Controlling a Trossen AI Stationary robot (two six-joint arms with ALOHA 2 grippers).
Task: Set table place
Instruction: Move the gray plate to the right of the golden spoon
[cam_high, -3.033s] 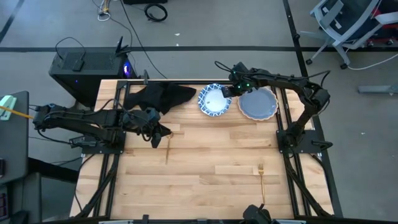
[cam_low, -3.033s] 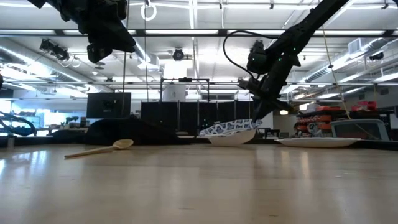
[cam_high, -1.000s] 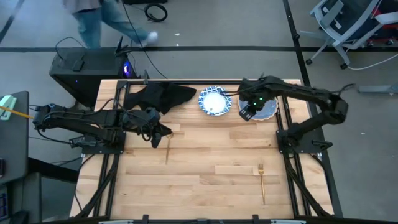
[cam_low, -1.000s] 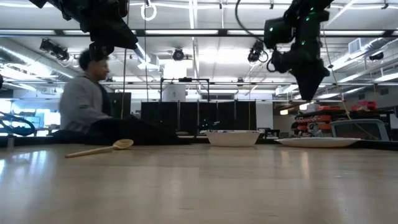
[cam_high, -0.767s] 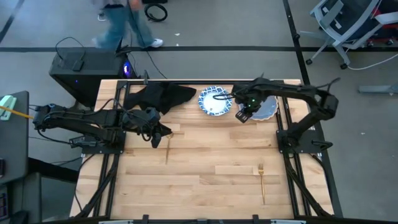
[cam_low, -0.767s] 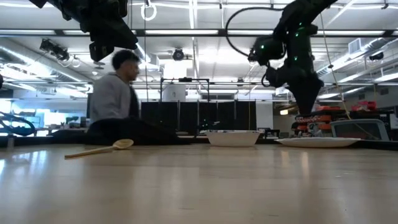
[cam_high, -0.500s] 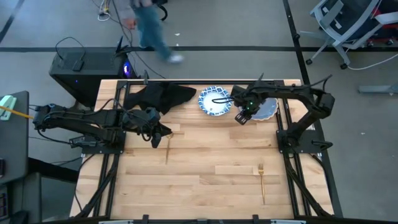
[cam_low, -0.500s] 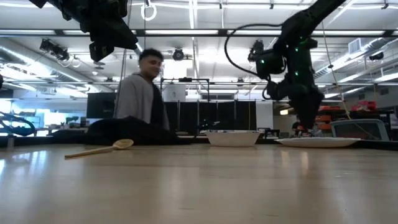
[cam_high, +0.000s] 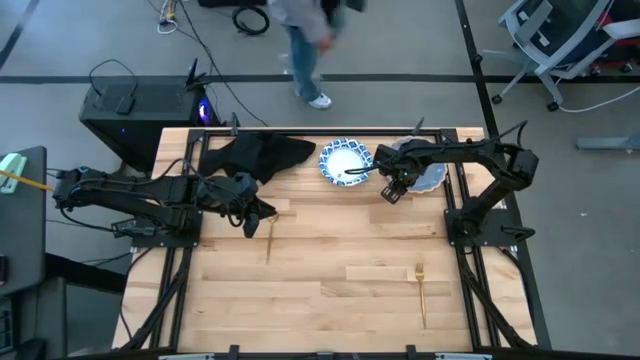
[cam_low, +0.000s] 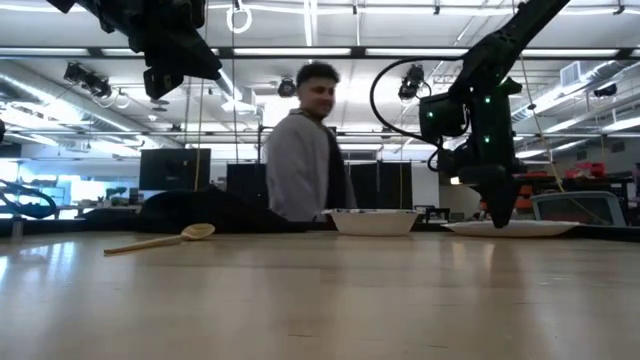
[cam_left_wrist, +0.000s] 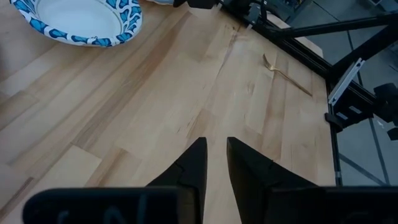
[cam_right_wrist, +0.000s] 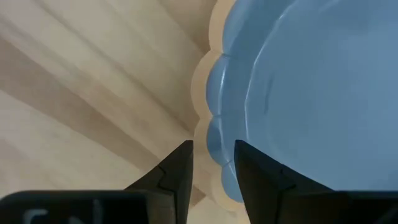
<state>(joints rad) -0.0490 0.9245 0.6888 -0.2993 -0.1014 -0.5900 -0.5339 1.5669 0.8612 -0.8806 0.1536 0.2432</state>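
High view shows the big wooden worktop (cam_high: 330, 260) with a black napkin (cam_high: 255, 155) at its far edge, then a blue-grey plate (cam_high: 432, 172), a blue-and-white dish (cam_high: 345, 160), a wooden spoon (cam_high: 270, 238) and a gold fork (cam_high: 422, 290). The right gripper (cam_high: 391, 189) hangs at the plate's near rim, fingers a little apart, holding nothing. The left gripper (cam_high: 250, 212) waits near the spoon, fingers a little apart, empty.

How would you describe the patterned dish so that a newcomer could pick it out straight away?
Look along the far edge of the table. The dish sits between the black napkin and the blue-grey plate. Only it has a blue-and-white patterned rim around a white centre.
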